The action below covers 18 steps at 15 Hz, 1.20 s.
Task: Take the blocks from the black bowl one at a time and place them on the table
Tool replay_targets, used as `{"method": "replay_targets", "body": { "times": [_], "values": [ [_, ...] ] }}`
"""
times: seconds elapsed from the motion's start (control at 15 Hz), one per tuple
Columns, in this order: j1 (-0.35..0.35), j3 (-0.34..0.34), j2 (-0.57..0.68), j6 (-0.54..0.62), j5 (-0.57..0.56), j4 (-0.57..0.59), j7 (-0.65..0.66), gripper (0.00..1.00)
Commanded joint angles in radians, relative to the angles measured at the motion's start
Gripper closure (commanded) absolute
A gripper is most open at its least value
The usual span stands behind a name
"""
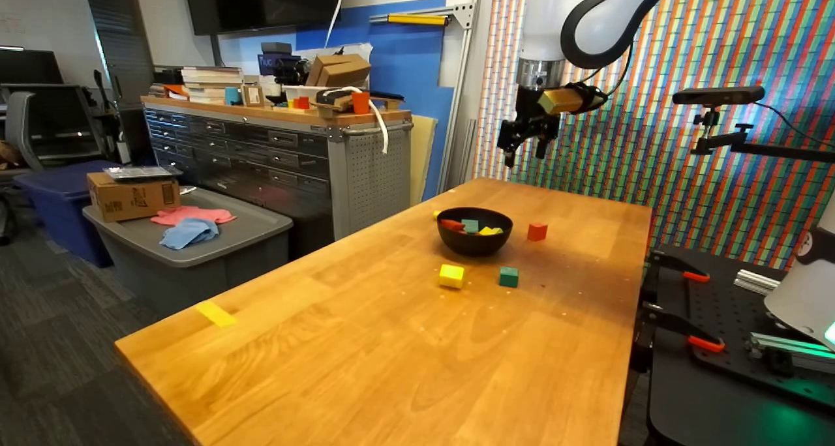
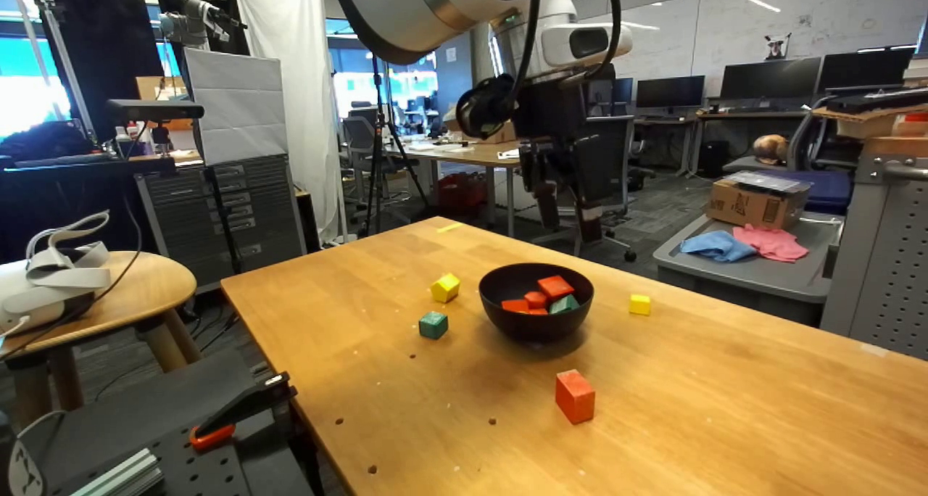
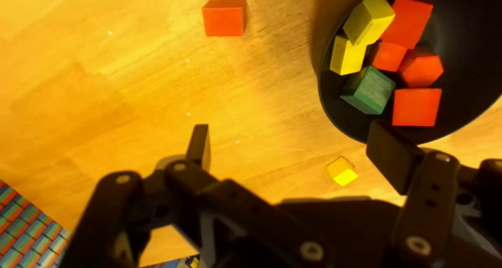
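Note:
The black bowl (image 1: 475,234) sits upright on the wood table (image 1: 391,368), holding several red, yellow and green blocks, seen inside it in the wrist view. Outside it on the tabletop lie a yellow block (image 2: 445,287), a green block (image 2: 433,325), a red block (image 2: 575,396) and, beyond the bowl's far side, a small yellow block (image 2: 639,304). My gripper (image 3: 294,146) hovers well above the table with its fingers wide apart and nothing between them. In the wrist view one finger (image 3: 392,154) overlaps the bowl's rim; the red block (image 3: 224,19) lies ahead.
A flat yellow tape strip (image 1: 216,313) is stuck near a table corner. Beside the table stand a grey bin (image 1: 261,237) with cloths on its lid and a drawer workbench (image 1: 372,178). A camera on a bracket (image 1: 717,95) and orange-tipped clamps (image 1: 706,343) flank the robot's side.

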Motion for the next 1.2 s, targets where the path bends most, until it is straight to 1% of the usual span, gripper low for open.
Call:
{"method": "replay_targets", "body": {
  "times": [0.0, 0.13, 0.47, 0.53, 0.6, 0.73, 0.8, 0.93, 1.0, 1.13],
  "values": [
    [-0.015, 0.056, -0.002, 0.093, 0.019, -0.009, -0.145, 0.0],
    [-0.006, 0.083, 0.028, 0.133, 0.082, 0.011, -0.254, 0.0],
    [-0.004, 0.153, 0.128, 0.189, 0.306, 0.056, -0.61, 0.0],
    [0.0, 0.132, 0.082, 0.16, 0.236, 0.024, -0.487, 0.0],
    [0.001, 0.142, 0.102, 0.165, 0.266, 0.031, -0.537, 0.0],
    [0.002, 0.148, 0.125, 0.176, 0.277, 0.041, -0.564, 0.0],
    [0.012, 0.125, 0.13, 0.216, 0.187, 0.033, -0.524, 0.0],
    [0.009, 0.125, 0.156, 0.21, 0.147, 0.048, -0.555, 0.0],
    [0.005, 0.131, 0.172, 0.202, 0.157, 0.059, -0.57, 0.0],
    [-0.009, 0.157, 0.206, 0.196, 0.23, 0.075, -0.635, 0.0]
  ]
}}
